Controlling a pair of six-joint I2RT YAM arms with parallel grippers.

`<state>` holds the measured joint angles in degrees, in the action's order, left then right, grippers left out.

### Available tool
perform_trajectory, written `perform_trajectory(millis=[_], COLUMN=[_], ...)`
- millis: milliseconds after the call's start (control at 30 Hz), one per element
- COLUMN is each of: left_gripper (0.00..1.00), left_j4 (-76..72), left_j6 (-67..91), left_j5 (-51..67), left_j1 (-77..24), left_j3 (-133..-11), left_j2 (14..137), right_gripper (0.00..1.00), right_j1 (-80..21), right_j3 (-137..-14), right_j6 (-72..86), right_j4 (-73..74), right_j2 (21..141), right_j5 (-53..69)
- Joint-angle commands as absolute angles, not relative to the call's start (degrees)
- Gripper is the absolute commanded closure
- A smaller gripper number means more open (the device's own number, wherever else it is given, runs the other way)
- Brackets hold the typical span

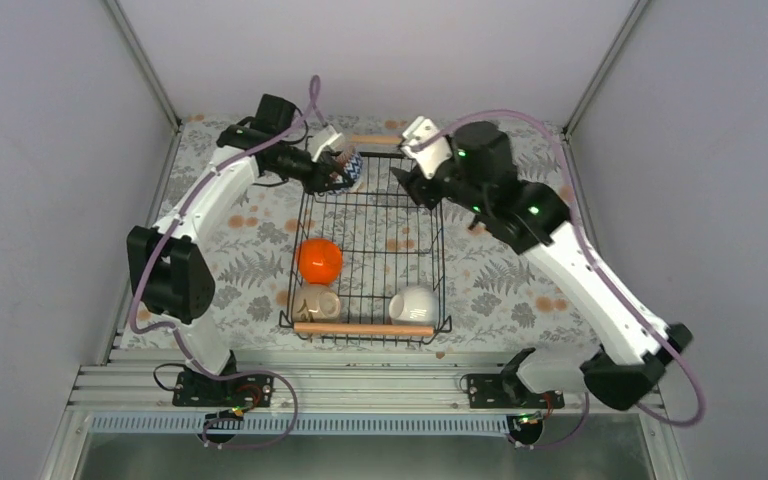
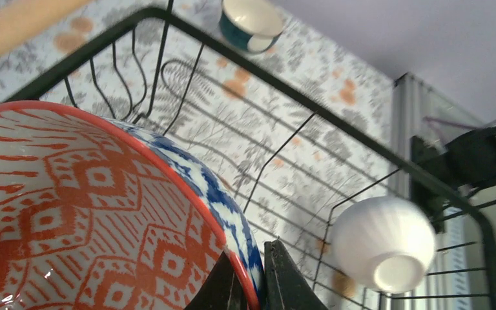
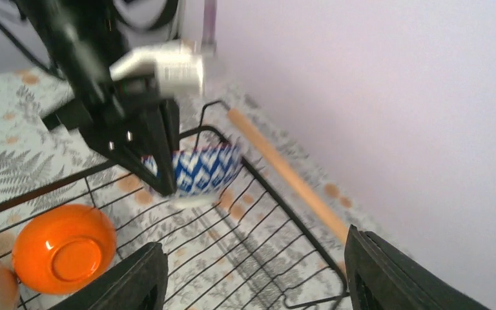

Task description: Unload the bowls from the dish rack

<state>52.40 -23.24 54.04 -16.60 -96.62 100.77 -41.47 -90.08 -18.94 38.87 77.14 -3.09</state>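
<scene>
My left gripper (image 1: 341, 170) is shut on the rim of the blue-and-white patterned bowl (image 1: 351, 166), holding it over the far left corner of the black wire dish rack (image 1: 439, 250). In the left wrist view the rim sits between my fingertips (image 2: 253, 279); the bowl's inside (image 2: 90, 206) has an orange pattern. My right gripper (image 3: 258, 274) is open and empty above the rack's far right part (image 1: 410, 175). The orange bowl (image 1: 319, 260), the beige bowl (image 1: 315, 302) and the white bowl (image 1: 414, 305) lie upside down in the rack. The teal bowl (image 2: 252, 22) stands outside the rack.
The rack has wooden bar handles at its near end (image 1: 363, 328) and far end (image 1: 375, 139). It stands on a fern-print cloth (image 1: 230, 230). Grey walls close in the back and both sides. The right arm (image 1: 560, 250) stretches over the cloth to the rack's right.
</scene>
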Motion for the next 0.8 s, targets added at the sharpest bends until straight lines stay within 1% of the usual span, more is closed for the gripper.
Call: perform_trajectory(millis=[0,167,300,433,567,667,767], left_gripper=[0.98,0.98,0.98,0.98,0.98,0.98,0.98], left_j4=[45.5,48.0,49.2,50.2,51.8,52.2,53.2], left_j6=[-20.5,-22.1,-23.2,-24.0,-24.3,-24.3,-23.7], left_j5=[42.3,35.1,28.2,21.8,16.7,12.1,10.1], left_j1=[-21.4,-28.1,-33.4,-38.2,-42.3,-45.2,-47.2], left_j3=[-95.7,-101.2,-104.3,-108.7,-117.0,-124.0,-132.4], left_j2=[97.7,99.9,101.3,104.2,109.2,114.3,120.1], right_gripper=[0.32,0.28,0.27,0.27,0.26,0.26,0.24], right_j1=[-40.4,-37.0,-33.7,-25.3,-16.0,-12.1,-9.9], right_j3=[-90.1,-88.1,-87.2,-87.5,-87.0,-85.0,-82.2], right_j6=[-18.7,-18.8,-17.0,-14.9,-14.7,-14.5,-15.0], right_j4=[41.5,42.0,42.5,41.7,43.0,43.1,42.5], right_j2=[71.8,69.4,69.6,68.8,67.0,63.9,59.8], right_j5=[-8.3,-11.4,-13.9,-15.0,-13.0,-13.2,-13.6])
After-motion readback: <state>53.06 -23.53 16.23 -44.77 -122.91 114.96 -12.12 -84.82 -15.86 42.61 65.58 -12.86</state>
